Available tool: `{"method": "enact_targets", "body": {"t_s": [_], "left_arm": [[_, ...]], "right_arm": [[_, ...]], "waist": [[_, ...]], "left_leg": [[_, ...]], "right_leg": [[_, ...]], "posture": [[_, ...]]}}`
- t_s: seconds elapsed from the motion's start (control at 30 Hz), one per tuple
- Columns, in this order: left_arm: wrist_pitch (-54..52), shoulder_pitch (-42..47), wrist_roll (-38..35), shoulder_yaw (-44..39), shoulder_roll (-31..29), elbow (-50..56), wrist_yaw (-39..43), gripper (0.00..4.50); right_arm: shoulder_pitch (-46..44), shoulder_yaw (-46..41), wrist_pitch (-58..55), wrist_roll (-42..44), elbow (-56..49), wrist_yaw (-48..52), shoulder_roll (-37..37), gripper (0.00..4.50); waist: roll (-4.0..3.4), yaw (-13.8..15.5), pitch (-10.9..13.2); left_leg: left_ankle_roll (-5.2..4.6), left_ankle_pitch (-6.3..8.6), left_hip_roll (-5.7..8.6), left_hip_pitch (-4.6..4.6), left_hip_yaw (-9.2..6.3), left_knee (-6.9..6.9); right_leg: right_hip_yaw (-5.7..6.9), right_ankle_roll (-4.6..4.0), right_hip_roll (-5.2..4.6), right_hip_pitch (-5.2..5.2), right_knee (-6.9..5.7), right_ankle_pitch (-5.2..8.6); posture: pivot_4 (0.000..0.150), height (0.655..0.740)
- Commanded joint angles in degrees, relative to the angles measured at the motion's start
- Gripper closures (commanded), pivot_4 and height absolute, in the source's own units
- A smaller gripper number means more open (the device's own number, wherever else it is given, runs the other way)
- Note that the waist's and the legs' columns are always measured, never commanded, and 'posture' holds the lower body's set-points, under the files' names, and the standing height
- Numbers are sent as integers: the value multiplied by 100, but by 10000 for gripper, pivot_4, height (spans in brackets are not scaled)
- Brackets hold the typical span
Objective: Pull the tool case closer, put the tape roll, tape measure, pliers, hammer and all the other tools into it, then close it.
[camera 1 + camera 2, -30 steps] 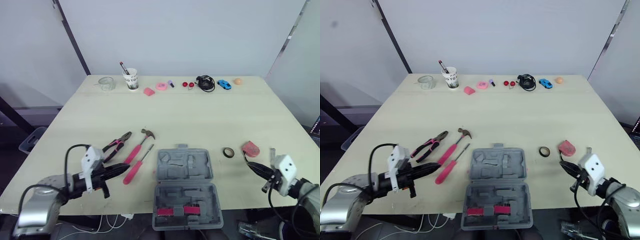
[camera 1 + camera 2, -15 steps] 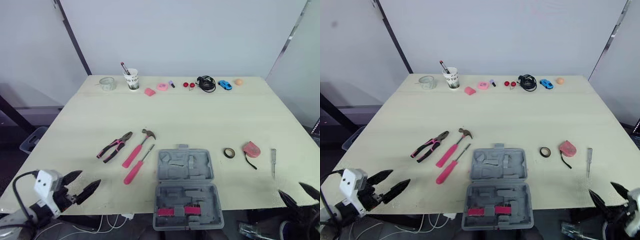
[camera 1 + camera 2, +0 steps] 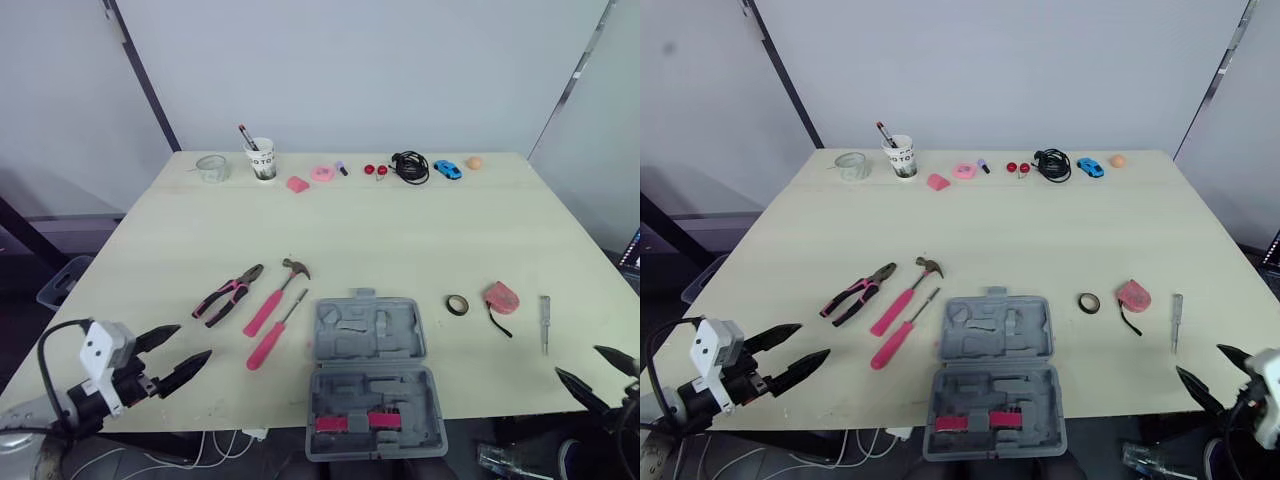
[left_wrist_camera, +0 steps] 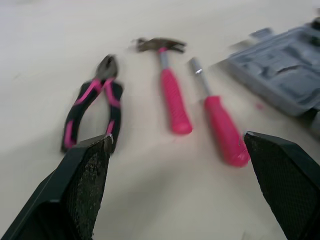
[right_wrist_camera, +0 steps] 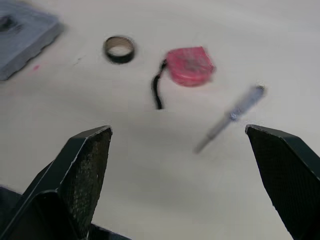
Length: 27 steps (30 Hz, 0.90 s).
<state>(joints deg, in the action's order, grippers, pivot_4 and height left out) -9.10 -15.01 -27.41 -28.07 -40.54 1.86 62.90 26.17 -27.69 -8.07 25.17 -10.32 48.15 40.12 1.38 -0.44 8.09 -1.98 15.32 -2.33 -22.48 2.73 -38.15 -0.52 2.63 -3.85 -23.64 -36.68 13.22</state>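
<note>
Tool case, grey, lying open at the middle of the table's near edge, its nearer half holding pink pieces and appearing to reach past that edge. Just left of it, a pink-handled screwdriver, then a hammer with a pink grip and pliers in pink and black, all three slanting the same way and apart from one another. Right of the case, a tape roll, a red tape measure just beside it with a black strap trailing, and a slim metal screwdriver further right. Left hand, fingers spread and empty, low over the near-left corner of the table, well apart from the case and nearest the pliers. Right hand, fingers likewise spread and empty, at the near-right corner, the slim metal screwdriver nearest it. Table, pale wood. Along its far edge: a glass, a paper cup with pens, small pink items, a black cable, a blue toy car and an orange ball. Behind it, a plain pale wall crossed by dark slanting struts.
</note>
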Motion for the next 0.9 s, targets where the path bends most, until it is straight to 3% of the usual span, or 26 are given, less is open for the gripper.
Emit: {"method": "enact_targets", "body": {"t_s": [0.03, 0.2, 0.47, 0.7, 0.9], "left_arm": [[92, 289, -274, 136, -168, 261, 364, 520], [52, 713, -382, 560, -370, 660, 756, 520], [-507, 1511, -687, 1307, -586, 1315, 989, 520], [-995, 2057, -924, 1750, -486, 1622, 856, 520], [-1054, 2143, -968, 1898, -448, 1736, 800, 520]], "right_arm": [[-566, 352, -526, -74, -303, 222, 589, 0], [-1763, 1419, -925, -652, -196, 659, 1488, 0], [-3947, 3396, -1578, -1601, 160, 1676, 2142, 0], [-5542, 4921, -974, -2879, 1398, 2407, 1765, 0], [-6234, 5436, -371, -3492, 2247, 2640, 1316, 0]], "waist": [[0, -13, 2], [4, 12, 5], [-4, 18, 27], [-3, -3, 29], [-2, -26, 30]], "left_leg": [[0, 0, 0, -1, 1, 0], [-2, -1, 7, -8, -3, -8], [-3, -2, 7, -14, -5, -17], [-3, -2, 18, -20, -2, -16], [-3, -2, 17, -20, 2, -17]], "right_leg": [[-1, 0, 3, 1, 0, 0], [0, 1, 12, 3, 0, -1], [2, 3, 18, 2, 3, -2], [3, 4, 28, 1, 8, -2], [2, 4, 37, 1, 5, -3]], "posture": [[1500, 7400], [1500, 7400], [1500, 7400], [1500, 7400], [1500, 7400]]}}
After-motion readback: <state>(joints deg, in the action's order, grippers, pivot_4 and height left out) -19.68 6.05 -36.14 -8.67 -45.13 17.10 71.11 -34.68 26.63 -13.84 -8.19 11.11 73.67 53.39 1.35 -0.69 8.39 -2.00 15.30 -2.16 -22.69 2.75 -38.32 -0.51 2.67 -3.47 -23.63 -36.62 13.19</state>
